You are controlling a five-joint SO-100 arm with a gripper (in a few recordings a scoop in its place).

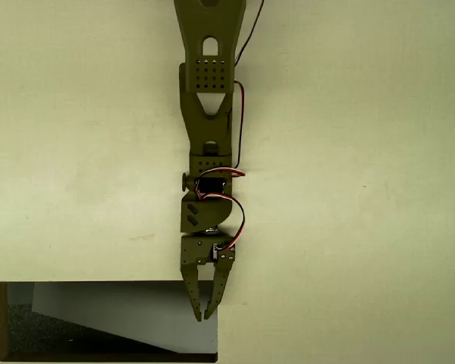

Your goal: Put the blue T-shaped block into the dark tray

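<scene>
The olive arm reaches down the middle of the overhead view, and its gripper [203, 313] hangs over the top right part of the dark tray [15, 330]. The two fingers narrow to a V with their tips almost touching, and I see nothing held between them. The tray is a black-rimmed rectangle at the bottom left, with a dark speckled floor and a pale grey slanted inner wall [114, 311] beneath the fingertips. The blue T-shaped block is hidden or out of view.
The pale table surface [349, 227] stretches bare to the left and right of the arm. Red and black wires [239, 144] run along the arm's right side. The tray's lower edge meets the bottom of the picture.
</scene>
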